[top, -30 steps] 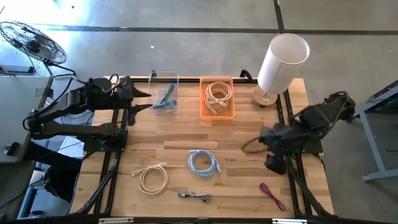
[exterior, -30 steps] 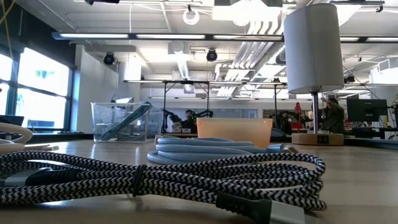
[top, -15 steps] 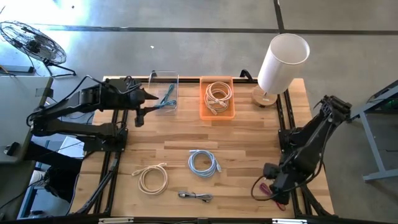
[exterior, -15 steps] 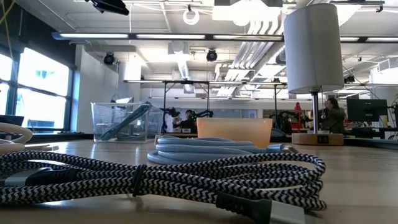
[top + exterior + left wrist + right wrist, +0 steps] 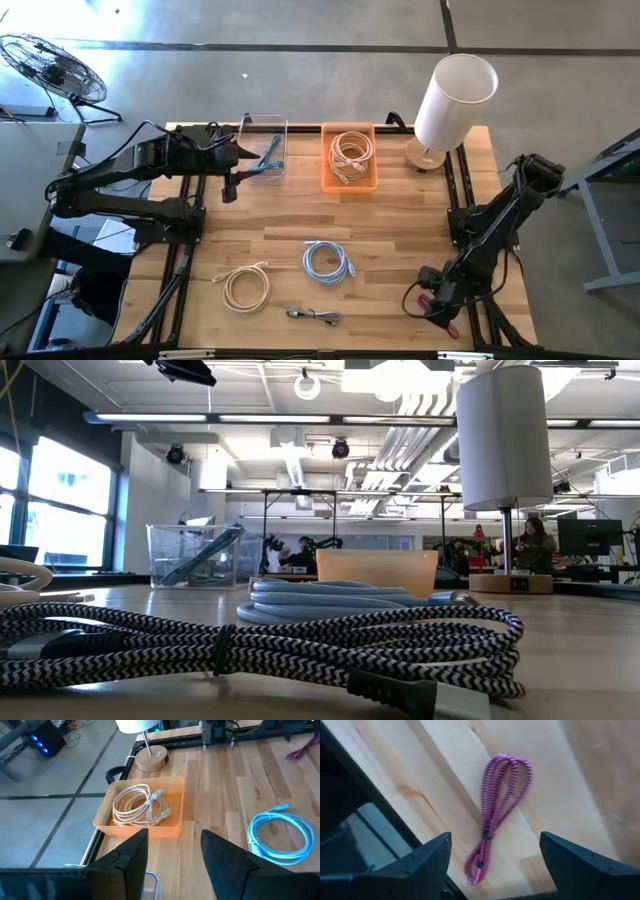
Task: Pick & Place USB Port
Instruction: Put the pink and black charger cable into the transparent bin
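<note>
Pale wooden planks form the tabletop (image 5: pixel 390 230), framed by black rails, with a grey concrete floor around it. Seen from above, the left gripper (image 5: pixel 243 160) hangs at the table's far left, its fingers spread apart and empty, just beside a clear plastic bin (image 5: pixel 266 150) that holds a teal cable (image 5: pixel 270 155). Next to that bin sits an orange plastic tray (image 5: pixel 350 183) containing a coiled beige cable (image 5: pixel 351 152). A white cylindrical lamp on a round wooden base (image 5: pixel 455 95) stands at the far right corner.

The right gripper (image 5: pixel 432 300) is low over the near right corner, directly above a bundled magenta braided USB cable (image 5: pixel 497 812). In the right wrist view that cable lies flat on the wood between the two dark fingers (image 5: pixel 427 862), which stand wide apart and hold nothing; the cable is folded into long loops with its plug ends gathered at one end.

Near the table's middle lies a coiled light blue cable (image 5: pixel 327 262). A coiled cream cable (image 5: pixel 245 285) rests to its left, and a black-and-white braided cable (image 5: pixel 314 315) lies at the near edge between them. In the low view this braided cable fills the foreground, with the blue coil behind it.
</note>
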You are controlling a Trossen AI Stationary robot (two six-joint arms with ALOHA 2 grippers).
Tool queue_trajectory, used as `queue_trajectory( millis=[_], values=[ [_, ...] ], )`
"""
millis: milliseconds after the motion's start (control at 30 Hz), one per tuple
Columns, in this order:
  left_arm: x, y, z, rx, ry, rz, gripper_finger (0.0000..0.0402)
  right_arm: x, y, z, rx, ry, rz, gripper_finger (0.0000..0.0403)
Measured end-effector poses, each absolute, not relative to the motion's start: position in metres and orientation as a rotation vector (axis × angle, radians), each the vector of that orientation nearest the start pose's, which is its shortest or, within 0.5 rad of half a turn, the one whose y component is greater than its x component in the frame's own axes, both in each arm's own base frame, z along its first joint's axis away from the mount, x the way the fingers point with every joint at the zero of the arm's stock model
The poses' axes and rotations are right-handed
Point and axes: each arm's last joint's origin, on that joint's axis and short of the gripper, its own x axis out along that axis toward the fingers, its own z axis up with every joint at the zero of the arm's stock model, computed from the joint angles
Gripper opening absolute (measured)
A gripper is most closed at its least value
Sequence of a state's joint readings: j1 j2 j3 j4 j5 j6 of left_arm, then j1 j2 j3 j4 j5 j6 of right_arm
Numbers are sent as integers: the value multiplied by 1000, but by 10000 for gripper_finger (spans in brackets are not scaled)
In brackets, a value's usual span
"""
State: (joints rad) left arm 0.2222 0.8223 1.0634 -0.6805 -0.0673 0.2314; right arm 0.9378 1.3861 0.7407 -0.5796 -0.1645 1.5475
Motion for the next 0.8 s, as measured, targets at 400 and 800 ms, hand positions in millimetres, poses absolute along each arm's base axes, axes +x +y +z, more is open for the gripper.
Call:
queue_trajectory(
  millis=[400, 800],
  values=[
    [147, 35, 372, 227, 479, 232, 177, 132, 188, 154, 781, 1531, -147, 295],
    [147, 36, 372, 249, 486, 252, 177, 141, 201, 129, 751, 1571, -141, 295]
  ],
)
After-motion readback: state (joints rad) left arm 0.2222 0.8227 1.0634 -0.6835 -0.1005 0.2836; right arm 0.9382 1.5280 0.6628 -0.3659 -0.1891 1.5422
